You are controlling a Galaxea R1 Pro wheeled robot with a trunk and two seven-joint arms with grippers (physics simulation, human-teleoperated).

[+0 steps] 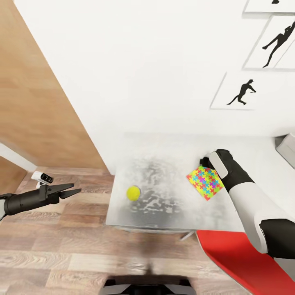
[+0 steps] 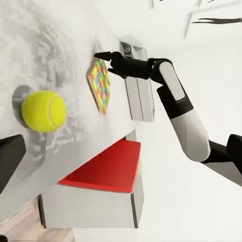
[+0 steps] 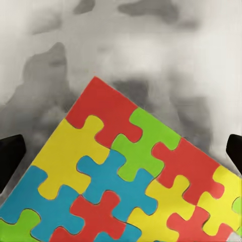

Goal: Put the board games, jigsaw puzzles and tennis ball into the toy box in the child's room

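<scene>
A yellow tennis ball (image 1: 133,192) (image 2: 44,111) rests near the left end of the pale grey table (image 1: 164,213). One jigsaw puzzle (image 1: 205,182) (image 2: 101,85) (image 3: 136,176), a square of bright interlocking pieces, lies further right on the table. My right gripper (image 1: 203,163) (image 2: 103,55) hovers open over the puzzle's far corner, its dark fingers (image 3: 10,161) spread wide on either side and apart from it. My left gripper (image 1: 76,189) is open and holds nothing, over the floor left of the table and level with the ball. The toy box (image 1: 288,149) (image 2: 137,91) sits at the table's right end.
A red chair seat (image 1: 241,254) (image 2: 108,169) is tucked at the table's near right side. The white wall behind the table carries black silhouette prints (image 1: 243,92). Wood-plank floor (image 1: 61,246) lies to the left and in front.
</scene>
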